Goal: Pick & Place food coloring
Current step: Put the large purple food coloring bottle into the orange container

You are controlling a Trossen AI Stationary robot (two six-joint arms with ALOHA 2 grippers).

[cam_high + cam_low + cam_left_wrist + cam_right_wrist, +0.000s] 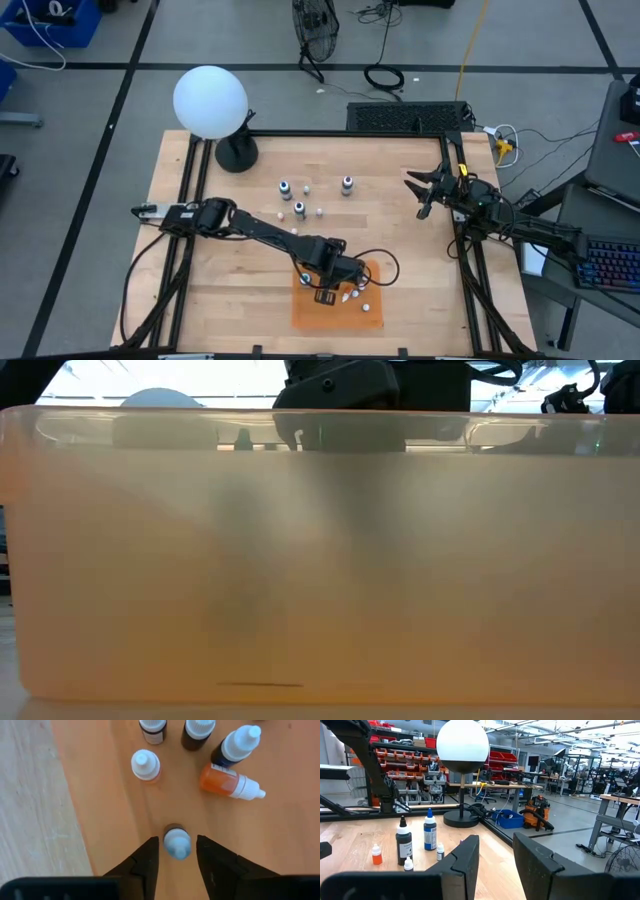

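Several bottles sit on mat (125,795); left gripper (177,857) straddles another, jaws narrowly parted, not gripping. Tip risk if a finger clips it lifting. Right gripper (495,865) idles empty, 3 o'clock.

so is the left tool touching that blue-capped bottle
Apart. The left wrist view shows slim gaps between the left tool fingers and the bottle.

On the surface (200,280), a mat (372,318) lay near the front edge. Several food coloring bottles (146,765) stood clustered on it, one dropper bottle (227,780) lying on its side among them. More bottles (347,184) stood apart at mid-surface, before a globe lamp (210,101) at the back left corner.
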